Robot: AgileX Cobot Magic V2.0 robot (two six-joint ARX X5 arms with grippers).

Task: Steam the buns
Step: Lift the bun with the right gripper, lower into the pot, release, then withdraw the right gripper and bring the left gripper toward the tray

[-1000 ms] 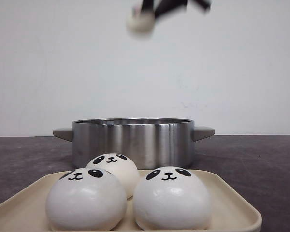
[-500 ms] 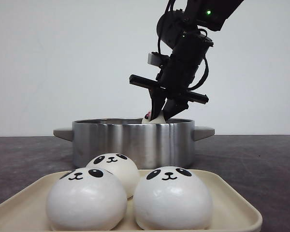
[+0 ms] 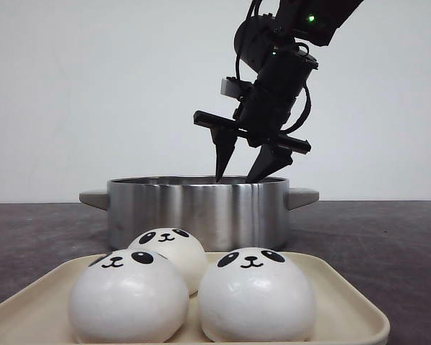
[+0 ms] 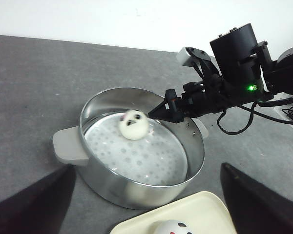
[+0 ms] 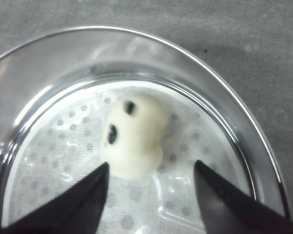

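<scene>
Three panda-faced buns (image 3: 128, 296) (image 3: 171, 251) (image 3: 256, 295) sit on the cream tray (image 3: 345, 289) in the foreground. Behind it stands the steel pot (image 3: 197, 208). My right gripper (image 3: 237, 176) hangs open just over the pot's rim, nothing between its fingers. A fourth bun (image 5: 134, 141) lies on its side on the dotted liner inside the pot (image 4: 136, 190), below the open right gripper (image 5: 151, 168). My left gripper (image 4: 146, 168) is open and wide, held up and back from the pot; one tray bun (image 4: 173, 227) peeks in beneath it.
The pot has grey side handles (image 3: 93, 198) (image 3: 302, 195). The tray (image 4: 210, 209) lies close against the pot's front. Dark grey tabletop (image 4: 34, 87) surrounds both, and a white wall stands behind. A black cable (image 4: 290, 114) lies at the table's right.
The right gripper came down from high up with a bun to the pot's rim, then opened. The bun left its fingers and now lies inside the pot.
</scene>
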